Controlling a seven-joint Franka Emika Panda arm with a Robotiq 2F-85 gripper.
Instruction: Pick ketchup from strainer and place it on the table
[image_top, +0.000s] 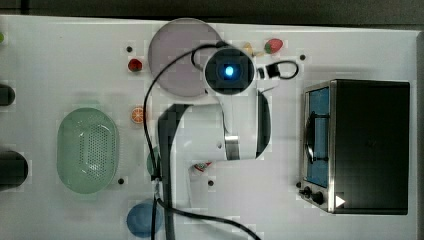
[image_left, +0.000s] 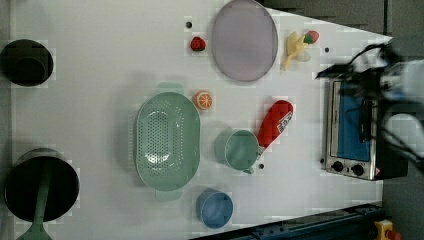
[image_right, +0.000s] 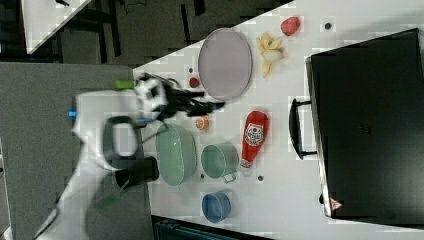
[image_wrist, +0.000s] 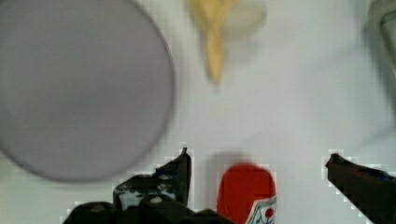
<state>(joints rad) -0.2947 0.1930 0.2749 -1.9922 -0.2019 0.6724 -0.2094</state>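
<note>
Ketchup (image_left: 274, 124) lying on table (image_left: 100, 75), outside strainer (image_left: 167, 141). Gripper (image_wrist: 259, 161) spread wide, holding nothing. Probably light, smooth, slightly squeezable; best grasped across the middle.

The tool (image_wrist: 257, 161) stood wide open, its two dark fingers (image_wrist: 180, 170) spread far apart and not touching anything between them. In the right view the tool (image_right: 212, 106) reached level toward the right view's right from a black-and-white wrist, raised above the counter (image_right: 280, 165). The white arm (image_right: 95, 135) bent behind it and ran down toward the right view's lower left. In the top view the arm (image_top: 210, 130) was folded over the middle of the counter, its wrist end seen from above with a blue light glowing, and a black cable looped around it.
</note>
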